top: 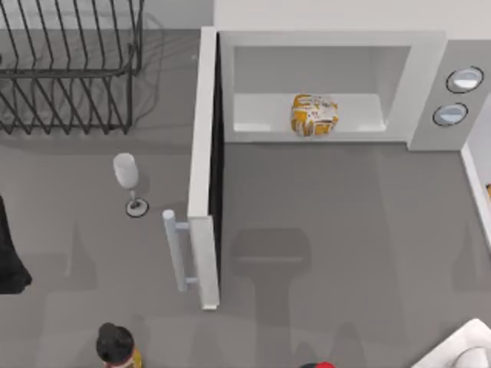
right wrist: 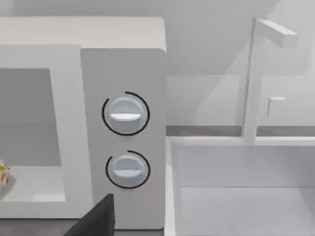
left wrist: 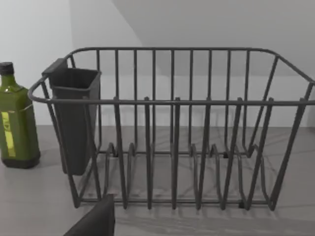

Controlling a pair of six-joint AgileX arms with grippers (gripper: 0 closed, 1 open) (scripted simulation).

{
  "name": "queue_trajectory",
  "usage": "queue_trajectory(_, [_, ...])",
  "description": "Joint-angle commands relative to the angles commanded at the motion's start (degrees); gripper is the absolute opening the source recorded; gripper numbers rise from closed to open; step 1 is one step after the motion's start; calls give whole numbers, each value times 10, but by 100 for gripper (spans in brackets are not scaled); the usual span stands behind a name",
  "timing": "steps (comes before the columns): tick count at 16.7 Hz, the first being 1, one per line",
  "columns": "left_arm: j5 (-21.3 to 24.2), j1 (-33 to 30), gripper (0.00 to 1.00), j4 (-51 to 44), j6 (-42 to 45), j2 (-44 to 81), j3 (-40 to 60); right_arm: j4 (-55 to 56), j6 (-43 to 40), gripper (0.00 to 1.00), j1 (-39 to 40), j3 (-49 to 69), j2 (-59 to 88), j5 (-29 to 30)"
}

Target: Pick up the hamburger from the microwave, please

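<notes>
The hamburger (top: 314, 115) is a blotchy yellow-orange and white lump on the pale floor inside the microwave (top: 430, 54), near the front lip. A sliver of the hamburger (right wrist: 2, 174) also shows beside the microwave's (right wrist: 123, 64) knob panel. The microwave door (top: 204, 169) stands swung wide open, its bar handle (top: 175, 249) facing left. A dark part of my left gripper (left wrist: 93, 219) faces the wire rack, far from the microwave. A dark part of my right gripper (right wrist: 96, 216) sits low in front of the two knobs (right wrist: 125, 114).
A black wire rack (top: 69, 69) fills the back left, with a dark cup (left wrist: 74, 118) hung on it and a green bottle (left wrist: 17, 123) beside it. A wine glass (top: 126, 172) stands left of the door. A black-capped bottle (top: 115, 345) is front left. A white basin (right wrist: 246, 196) lies right of the microwave.
</notes>
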Motion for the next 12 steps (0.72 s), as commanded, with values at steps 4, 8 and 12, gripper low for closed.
queue_trajectory(4, [0, 0, 100, 0, 0, 0, 0, 29, 7, 100, 18, 36, 78, 18])
queue_trajectory(8, [0, 0, 100, 0, 0, 0, 0, 86, 23, 100, 55, 109, 234, 55])
queue_trajectory(12, [0, 0, 100, 0, 0, 0, 0, 163, 43, 100, 105, 206, 443, 104])
